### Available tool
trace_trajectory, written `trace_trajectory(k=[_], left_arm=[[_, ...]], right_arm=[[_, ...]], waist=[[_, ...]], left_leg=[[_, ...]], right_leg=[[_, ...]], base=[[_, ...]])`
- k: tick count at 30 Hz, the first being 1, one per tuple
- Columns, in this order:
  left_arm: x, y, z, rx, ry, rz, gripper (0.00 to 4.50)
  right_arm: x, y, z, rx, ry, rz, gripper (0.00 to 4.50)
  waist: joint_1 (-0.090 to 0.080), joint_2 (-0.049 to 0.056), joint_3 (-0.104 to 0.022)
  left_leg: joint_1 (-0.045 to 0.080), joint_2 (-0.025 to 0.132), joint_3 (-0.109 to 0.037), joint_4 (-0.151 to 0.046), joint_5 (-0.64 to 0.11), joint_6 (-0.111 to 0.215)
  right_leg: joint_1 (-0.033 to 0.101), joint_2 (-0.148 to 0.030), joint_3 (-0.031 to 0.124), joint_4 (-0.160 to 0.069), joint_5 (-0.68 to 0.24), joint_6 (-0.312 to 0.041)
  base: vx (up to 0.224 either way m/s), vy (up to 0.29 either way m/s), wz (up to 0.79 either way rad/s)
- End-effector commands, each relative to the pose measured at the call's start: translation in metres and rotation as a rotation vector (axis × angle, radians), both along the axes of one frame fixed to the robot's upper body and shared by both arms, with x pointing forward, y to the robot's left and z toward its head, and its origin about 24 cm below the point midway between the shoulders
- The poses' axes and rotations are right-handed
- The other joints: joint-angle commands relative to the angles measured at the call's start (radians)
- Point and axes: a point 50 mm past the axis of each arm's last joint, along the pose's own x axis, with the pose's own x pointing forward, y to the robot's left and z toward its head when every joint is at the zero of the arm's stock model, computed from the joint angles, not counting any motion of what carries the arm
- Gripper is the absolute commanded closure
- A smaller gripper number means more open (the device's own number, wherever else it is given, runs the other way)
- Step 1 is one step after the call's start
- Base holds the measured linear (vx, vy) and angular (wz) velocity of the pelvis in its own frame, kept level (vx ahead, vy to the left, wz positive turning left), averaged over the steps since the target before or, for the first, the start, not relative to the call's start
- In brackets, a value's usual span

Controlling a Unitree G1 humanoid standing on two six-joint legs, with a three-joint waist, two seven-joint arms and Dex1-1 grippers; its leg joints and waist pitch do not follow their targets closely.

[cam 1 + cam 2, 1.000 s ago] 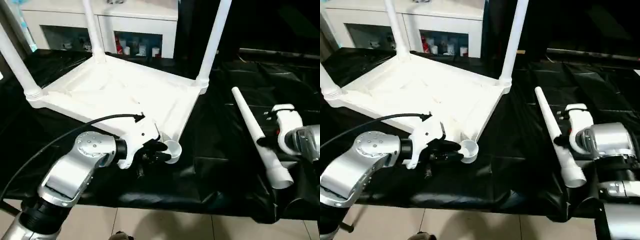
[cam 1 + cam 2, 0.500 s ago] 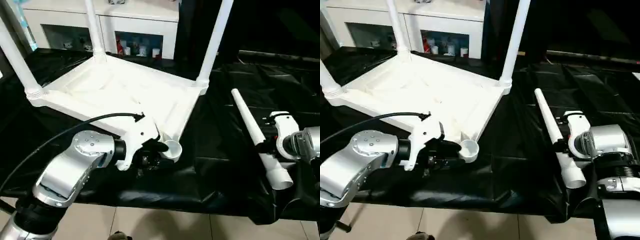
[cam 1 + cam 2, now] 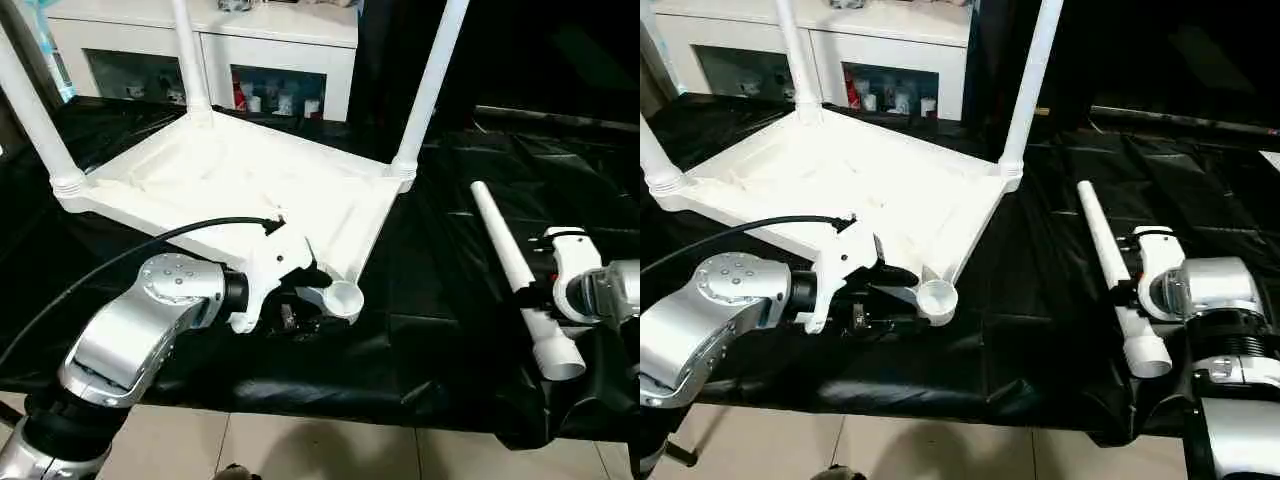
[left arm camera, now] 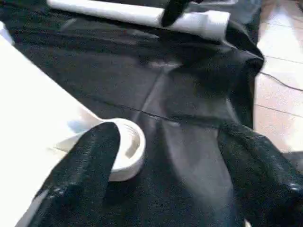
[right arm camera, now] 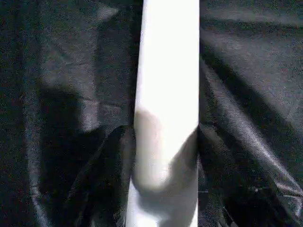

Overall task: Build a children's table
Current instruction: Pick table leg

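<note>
Black sheeting drapes the big worktable [image 3: 440, 330], and behind it stands a white cabinet [image 3: 270, 45] with glass doors. On the sheeting we see the tabletop [image 3: 230, 180] lying upside down, ribbed underside up, with three legs [image 3: 432, 80] already standing in its corner sockets. The fourth socket [image 3: 343, 297], at the near right corner, is still empty and open upward.

Our left gripper [image 4: 165, 165] sits right at that empty socket with its fingers spread wide: one finger [image 4: 85, 165] rests against the socket's rim, the other stands well apart over bare sheeting, so it grips nothing.

The loose leg [image 3: 515, 270] lies flat on the sheeting to the right of the tabletop, its long axis running from far to near, with the wide open end nearest us at the table's edge. Our right gripper [image 5: 163, 156] straddles it toward that near end, a dark finger [image 5: 113, 161] on each side of the tube, closed on it or very nearly so, as far as we can judge.

What matters next, we reckon, is that the socket lies to the left of the leg. The right arm is the nearer one and already has the leg; its forearm reaches in from the right edge, wrist bent down onto the tube. We would have to lift, tip the leg upright and carry it leftward over the socket.
</note>
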Motion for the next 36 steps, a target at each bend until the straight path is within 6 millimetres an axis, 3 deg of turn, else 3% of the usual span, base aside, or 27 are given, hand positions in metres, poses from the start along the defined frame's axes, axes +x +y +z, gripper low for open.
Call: trace_trajectory(k=[1, 4, 6, 10, 12, 14, 19, 24, 25, 28, 32, 34, 36], left_arm=[[0.006, -0.002, 0.009, -0.035, -0.049, 0.007, 0.37], [0.010, -0.003, 0.013, -0.079, -0.067, 0.028, 0.19], [0.015, -0.004, 0.016, -0.119, -0.082, 0.053, 0.15], [0.027, -0.005, 0.023, -0.213, -0.091, 0.126, 0.00], [0.030, -0.006, 0.023, -0.246, -0.078, 0.151, 0.00], [0.035, -0.006, 0.024, -0.291, -0.063, 0.187, 0.00], [0.049, -0.010, 0.033, -0.427, -0.041, 0.272, 0.00], [0.054, -0.019, 0.035, -0.465, -0.025, 0.269, 0.00], [0.056, -0.023, 0.038, -0.497, -0.013, 0.270, 0.00], [0.060, -0.028, 0.044, -0.552, 0.012, 0.279, 0.00], [0.067, -0.033, 0.054, -0.633, 0.061, 0.288, 0.00], [0.075, -0.035, 0.064, -0.699, 0.102, 0.312, 0.00], [0.083, -0.035, 0.070, -0.738, 0.133, 0.345, 0.00]], right_arm=[[0.001, -0.008, 0.006, 0.024, -0.066, -0.045, 2.72], [0.004, -0.009, 0.012, 0.071, -0.129, -0.082, 2.72], [0.007, -0.011, 0.016, 0.093, -0.203, -0.111, 2.72], [0.018, -0.013, 0.035, 0.204, -0.524, -0.183, 2.72], [0.020, -0.010, 0.042, 0.266, -0.635, -0.164, 2.72], [0.020, 0.000, 0.052, 0.361, -0.798, -0.084, 2.72], [0.012, 0.025, 0.068, 0.580, -1.022, 0.091, 2.72], [0.008, 0.041, 0.080, 0.667, -1.110, 0.176, 2.72], [0.006, 0.048, 0.085, 0.729, -1.146, 0.215, 2.72], [0.002, 0.061, 0.090, 0.820, -1.164, 0.295, 2.72], [-0.003, 0.075, 0.092, 0.906, -1.140, 0.392, 2.72], [-0.007, 0.089, 0.091, 0.965, -1.086, 0.488, 2.72], [-0.011, 0.101, 0.088, 0.995, -1.034, 0.565, 2.72]], waist=[[-0.001, 0.000, -0.064], [-0.001, 0.003, -0.065], [-0.001, -0.002, -0.064], [-0.002, 0.000, -0.064], [-0.001, 0.003, -0.066], [0.002, 0.002, -0.068], [0.004, 0.007, -0.067], [0.006, 0.007, -0.066], [0.009, 0.000, -0.066], [0.011, 0.000, -0.066], [0.018, -0.010, -0.065], [0.022, -0.008, -0.064], [0.023, -0.012, -0.063]], left_leg=[[0.033, 0.014, -0.005, -0.060, -0.251, -0.080], [0.032, 0.013, -0.004, -0.058, -0.226, -0.068], [0.031, 0.012, 0.000, -0.056, -0.225, -0.064], [0.032, 0.012, -0.002, -0.057, -0.238, -0.056], [0.033, 0.012, -0.001, -0.056, -0.239, -0.051], [0.029, 0.014, -0.002, -0.057, -0.215, -0.024], [0.031, 0.014, -0.002, -0.058, -0.215, 0.002], [0.031, 0.017, -0.004, -0.061, -0.209, 0.001], [0.030, 0.016, -0.004, -0.062, -0.209, 0.004], [0.029, 0.018, -0.005, -0.063, -0.208, 0.006], [0.028, 0.016, -0.003, -0.062, -0.192, 0.012], [0.028, 0.016, -0.004, -0.061, -0.189, 0.015], [0.025, 0.015, -0.004, -0.061, -0.182, 0.018]], right_leg=[[0.028, -0.044, 0.030, -0.088, -0.149, -0.187], [0.029, -0.042, 0.030, -0.084, -0.110, -0.196], [0.030, -0.043, 0.032, -0.087, -0.109, -0.196], [0.028, -0.044, 0.029, -0.088, -0.131, -0.188], [0.029, -0.046, 0.029, -0.088, -0.130, -0.186], [0.033, -0.044, 0.028, -0.086, -0.085, -0.189], [0.033, -0.043, 0.027, -0.088, -0.075, -0.207], [0.032, -0.046, 0.027, -0.090, -0.105, -0.209], [0.033, -0.049, 0.027, -0.091, -0.121, -0.200], [0.033, -0.051, 0.027, -0.092, -0.128, -0.199], [0.033, -0.052, 0.027, -0.093, -0.137, -0.197], [0.033, -0.054, 0.027, -0.095, -0.145, -0.191], [0.035, -0.054, 0.026, -0.095, -0.148, -0.188]], base=[[0.000, 0.000, 0.00], [0.000, 0.000, 0.00], [0.000, 0.000, 0.00], [0.000, 0.000, 0.00], [0.000, 0.000, 0.00], [0.000, 0.000, 0.00], [0.000, 0.000, 0.00], [0.000, 0.000, 0.00], [0.000, 0.000, 0.00], [0.000, 0.000, 0.00], [0.000, 0.000, 0.00], [0.000, 0.000, 0.00], [0.000, 0.000, 0.00]])
